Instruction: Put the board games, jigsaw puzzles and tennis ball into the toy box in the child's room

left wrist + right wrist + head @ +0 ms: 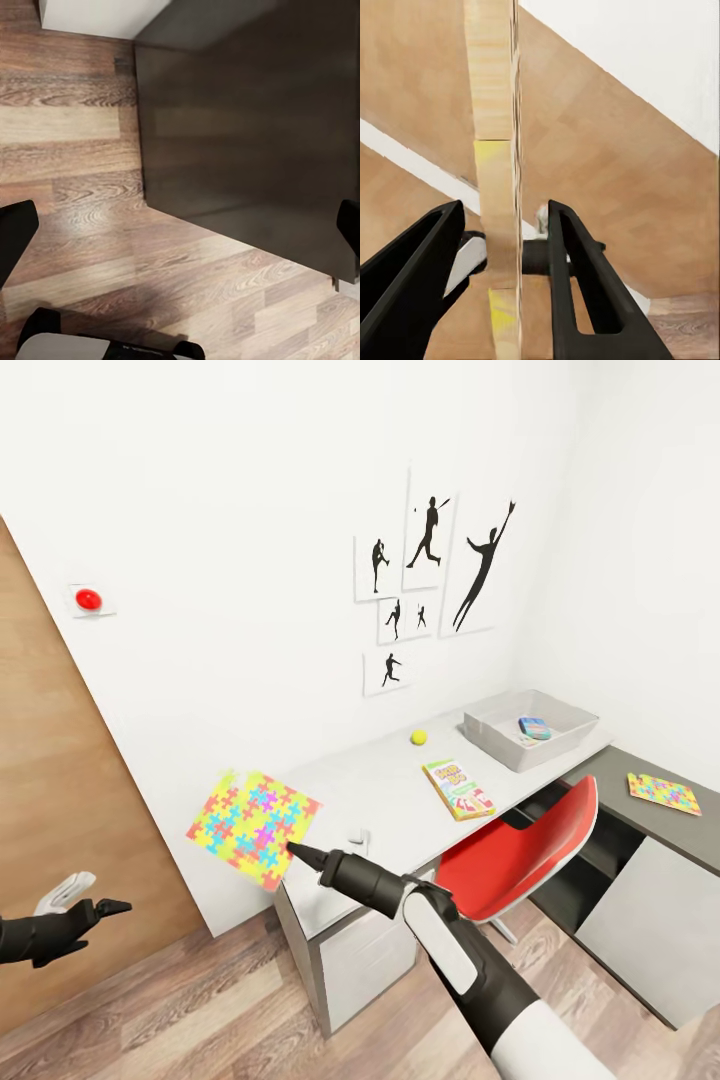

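Jigsaw puzzle (254,829) number one is up in the air, held off the near end of the table (380,785) with the right gripper (296,850) around its lower edge. From the right wrist camera you see it edge-on, a thin slab (497,187) standing between the two black fingers (585,292), with a visible gap on each side of it.

Further along the table from that end: the tennis ball (418,737) sits by the wall, a Skip-Bo board game (458,789) lies flat near the front edge, and the toy box (500,742) is at the far corner with a small blue game (534,729) already inside (can't make out anything else in there). The second puzzle (663,793) lies on the lower dark section, past the red chair (520,855).

Left gripper (100,909) hangs low beside the wooden door (60,780), well away from the table, fingers spread and holding nothing.
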Controlling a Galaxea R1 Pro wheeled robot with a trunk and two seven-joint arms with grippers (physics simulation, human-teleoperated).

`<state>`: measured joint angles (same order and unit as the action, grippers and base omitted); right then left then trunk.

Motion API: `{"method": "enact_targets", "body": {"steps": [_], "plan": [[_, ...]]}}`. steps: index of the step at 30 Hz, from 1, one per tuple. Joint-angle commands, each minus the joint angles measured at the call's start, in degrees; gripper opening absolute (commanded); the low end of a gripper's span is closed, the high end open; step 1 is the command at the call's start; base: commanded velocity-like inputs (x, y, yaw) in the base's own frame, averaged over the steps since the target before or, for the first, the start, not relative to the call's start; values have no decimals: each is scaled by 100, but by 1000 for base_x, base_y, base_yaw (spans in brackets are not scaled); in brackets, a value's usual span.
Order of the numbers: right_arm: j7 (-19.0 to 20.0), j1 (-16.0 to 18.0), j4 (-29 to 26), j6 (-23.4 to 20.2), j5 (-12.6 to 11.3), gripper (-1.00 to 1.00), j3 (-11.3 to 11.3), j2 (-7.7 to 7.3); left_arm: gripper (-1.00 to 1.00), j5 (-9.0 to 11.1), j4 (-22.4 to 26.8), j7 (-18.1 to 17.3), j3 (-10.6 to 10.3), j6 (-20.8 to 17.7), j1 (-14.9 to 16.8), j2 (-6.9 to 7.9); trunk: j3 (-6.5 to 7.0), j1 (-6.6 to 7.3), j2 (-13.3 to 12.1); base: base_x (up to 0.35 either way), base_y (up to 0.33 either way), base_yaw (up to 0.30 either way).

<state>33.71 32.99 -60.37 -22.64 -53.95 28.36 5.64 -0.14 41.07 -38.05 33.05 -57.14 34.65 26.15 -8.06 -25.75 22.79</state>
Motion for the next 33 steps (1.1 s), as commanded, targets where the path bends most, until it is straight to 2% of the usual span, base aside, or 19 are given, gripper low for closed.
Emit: {"method": "enact_targets", "body": {"steps": [1,3,6,8,11,12,13,15,19,22,24,27,30,33], "plan": [[-260,7,-23,-184,-95,-100,-60,-26,100,-3,18,-17,17,-44,7,4,-12,-3,13,0,0,0],[-640,8,-205,-470,-121,-100,-223,-50,100,-3,75,-25,17,-50,7,10,-12,-3,13,0,0,0],[-1111,-33,-943,-1085,-146,-100,-678,-84,100,-8,214,-289,13,-125,5,35,-12,-3,13,0,0,0],[-1197,-179,-1204,-1309,-148,-100,-876,-91,100,-29,255,-577,0,-149,2,83,-12,-3,13,0,0,0],[-1253,-468,-1421,-1645,-157,-100,-1355,-98,100,-66,286,-1200,-27,-170,-21,234,-12,-3,13,0,0,0],[-1254,-493,-1438,-1698,-159,-100,-1440,-98,100,-71,288,-1289,-28,-173,-28,263,-12,-3,13,0,0,0],[-1249,-541,-1514,-1852,-162,-100,-1650,-98,100,-75,292,-1522,-39,-178,-41,367,-12,-3,13,0,0,0],[-1233,-566,-1645,-1974,-159,-100,-1774,-98,100,-73,294,-1729,-50,-181,-52,467,-12,-3,13,0,0,0],[-1204,-656,-1915,-2094,-152,-100,-1889,-130,100,-79,299,-2304,-61,-183,-87,614,-12,-3,13,0,0,0],[-1167,-696,-2025,-2113,-157,-100,-1911,-286,100,-87,304,-2854,-72,-183,-149,753,-12,-3,13,0,0,0],[-1093,-707,-2151,-2118,-159,-100,-1913,-377,100,-91,305,-3389,-82,-183,-276,892,-12,-3,13,0,0,0],[-1017,-725,-2342,-2121,-159,-100,-1913,-424,100,-106,305,-4292,-87,-177,-448,1069,-12,-3,13,0,0,0],[-999,-730,-2405,-2122,-159,-100,-1913,-435,100,-125,306,-4855,-88,-159,-562,1127,-12,-3,13,0,0,0],[-992,-732,-2426,-2122,-159,-100,-1913,-439,100,-132,306,-5111,-88,-146,-611,1141,-12,-3,13,0,0,0]]}}
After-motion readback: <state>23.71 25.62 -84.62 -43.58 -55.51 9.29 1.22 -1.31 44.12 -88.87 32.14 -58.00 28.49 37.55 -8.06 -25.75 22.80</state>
